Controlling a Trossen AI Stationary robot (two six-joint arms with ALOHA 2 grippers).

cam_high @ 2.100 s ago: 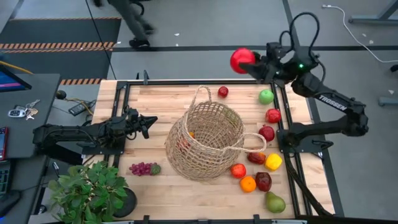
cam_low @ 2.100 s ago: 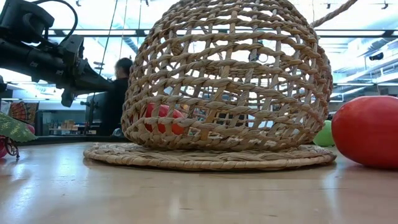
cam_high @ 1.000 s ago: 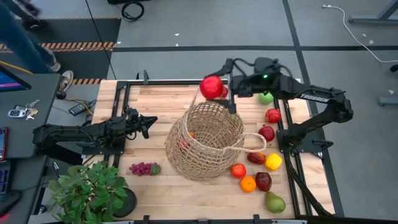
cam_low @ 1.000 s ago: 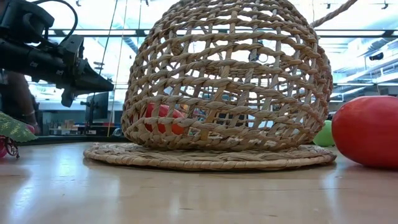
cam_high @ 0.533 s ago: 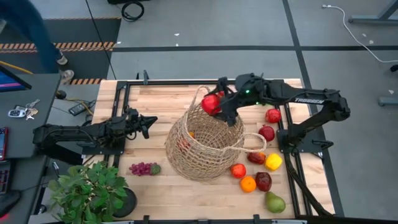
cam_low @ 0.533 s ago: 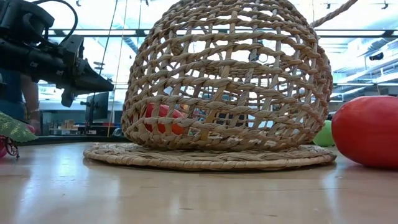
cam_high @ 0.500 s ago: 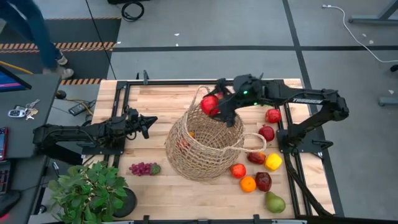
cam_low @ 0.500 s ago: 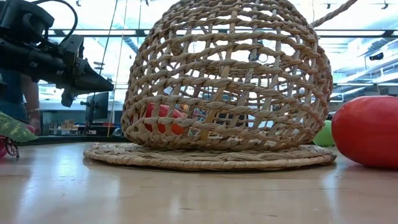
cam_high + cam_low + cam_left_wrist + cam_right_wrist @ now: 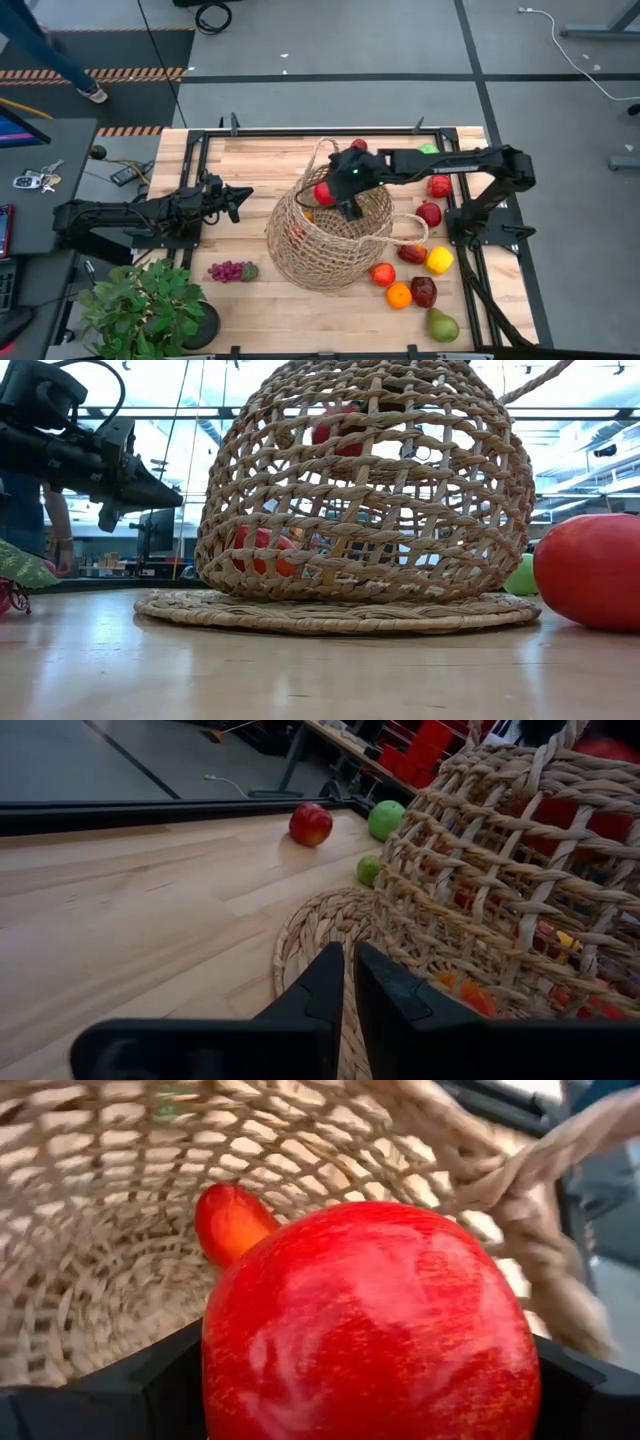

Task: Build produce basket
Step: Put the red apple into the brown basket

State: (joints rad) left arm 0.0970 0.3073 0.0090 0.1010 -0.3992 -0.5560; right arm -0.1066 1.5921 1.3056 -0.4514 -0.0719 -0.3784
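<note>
The tan straw basket [image 9: 330, 232] stands mid-table on a round woven mat [image 9: 340, 612]. My right gripper [image 9: 338, 192] is shut on a red apple [image 9: 325, 192] in the basket's mouth; the apple shows through the weave in the low view [image 9: 338, 428]. A red fruit [image 9: 262, 548] and an orange-red one [image 9: 232, 1220] lie inside the basket. My left gripper [image 9: 240, 195] waits shut and empty left of the basket. Purple grapes [image 9: 230, 270] lie near left. A pear [image 9: 441, 324], orange [image 9: 399, 295], yellow pepper [image 9: 439, 260] and red fruits [image 9: 439, 186] lie on the right. My right gripper pinches the red apple [image 9: 370, 1320] by two opposite sides between its two fingers [image 9: 150, 1380]. The fingers come from the table's right, slanting down into the basket's mouth. The apple is lifted clear, above the fruit on the basket's floor.
A potted green plant [image 9: 145, 305] stands at the near left corner. A small red fruit [image 9: 358, 146] and a green apple [image 9: 428, 149] lie near the far edge. A person's leg [image 9: 60, 60] shows beyond the far left. The basket's handle loops [image 9: 405, 232] stick out.
My right gripper has carried the red apple from above the basket's far rim toward the near left and down into the basket's mouth, still shut on it. The person beyond the table has walked on.
</note>
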